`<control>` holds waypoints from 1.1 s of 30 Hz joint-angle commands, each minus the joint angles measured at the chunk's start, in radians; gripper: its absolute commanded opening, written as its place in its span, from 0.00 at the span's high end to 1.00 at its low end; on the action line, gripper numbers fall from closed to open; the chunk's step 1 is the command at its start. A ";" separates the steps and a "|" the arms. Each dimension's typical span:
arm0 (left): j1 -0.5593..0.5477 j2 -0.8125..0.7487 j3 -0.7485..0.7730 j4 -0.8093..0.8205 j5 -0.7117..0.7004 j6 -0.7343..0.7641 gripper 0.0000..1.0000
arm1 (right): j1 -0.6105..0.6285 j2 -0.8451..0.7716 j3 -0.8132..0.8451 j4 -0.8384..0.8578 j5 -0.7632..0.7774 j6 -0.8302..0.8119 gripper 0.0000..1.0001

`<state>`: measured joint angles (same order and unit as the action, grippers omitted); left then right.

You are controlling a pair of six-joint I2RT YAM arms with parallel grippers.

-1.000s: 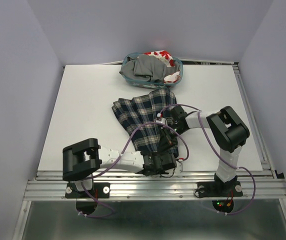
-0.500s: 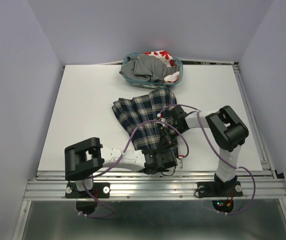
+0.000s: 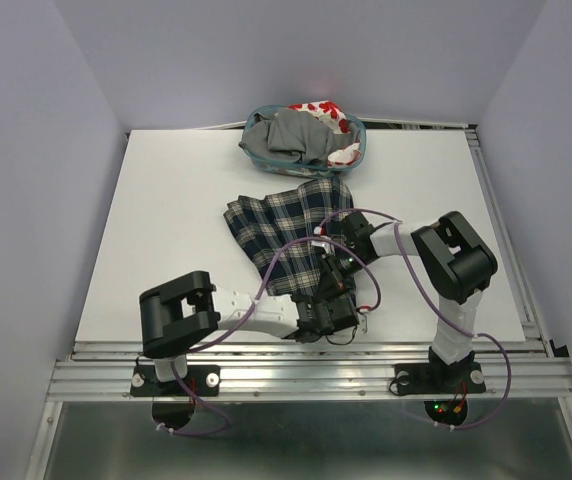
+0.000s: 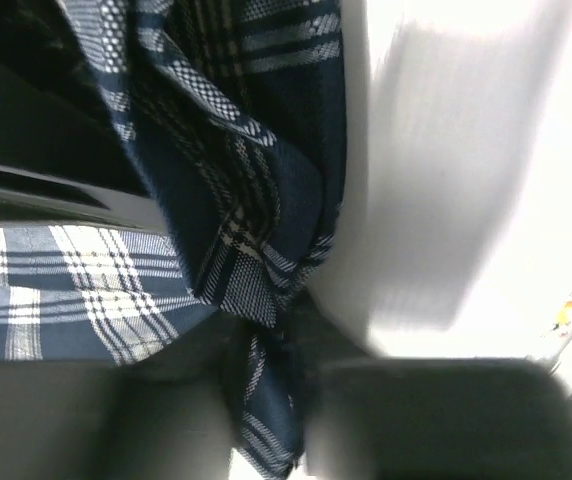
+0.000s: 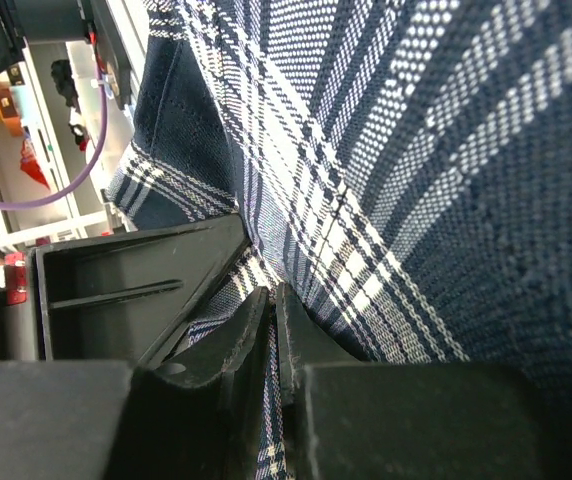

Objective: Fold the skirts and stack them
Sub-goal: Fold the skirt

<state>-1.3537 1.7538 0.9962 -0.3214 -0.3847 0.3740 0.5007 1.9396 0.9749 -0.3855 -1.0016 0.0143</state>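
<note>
We see the navy and white plaid cloth skirt [image 3: 288,232] lying at the middle of the white table [image 3: 166,220]. Its near hem is pinched by the left gripper [image 4: 284,340] and right gripper [image 5: 272,330], jaws closed on cloth. Since a second ago the left arm's elbow [image 3: 176,315] has slid rightward, and the hem seems more bunched.

white table [image 3: 166,210] | plaid skirt [image 3: 286,225] spread at centre | teal basket [image 3: 362,137] at far edge

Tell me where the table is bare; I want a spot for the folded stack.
The table is bare left of the plaid skirt, out to its left edge, and right of the skirt, between basket and right arm. Crowded: near middle, where left pincer and right pincer both clamp the skirt.
</note>
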 commanded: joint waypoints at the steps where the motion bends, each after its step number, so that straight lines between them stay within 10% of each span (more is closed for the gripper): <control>1: 0.019 0.004 0.027 -0.045 0.052 -0.010 0.93 | 0.006 0.013 -0.004 -0.029 0.113 -0.071 0.86; 17: 0.019 -0.240 0.091 -0.222 0.480 -0.014 1.00 | -0.067 -0.108 0.367 -0.096 0.186 -0.083 0.53; 33: 0.191 -0.278 0.347 -0.402 0.845 0.028 1.00 | 0.007 0.185 0.403 0.165 0.124 0.075 0.56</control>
<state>-1.2137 1.5089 1.2201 -0.6739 0.3431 0.3725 0.4580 2.1010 1.4048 -0.2993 -0.8814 0.0700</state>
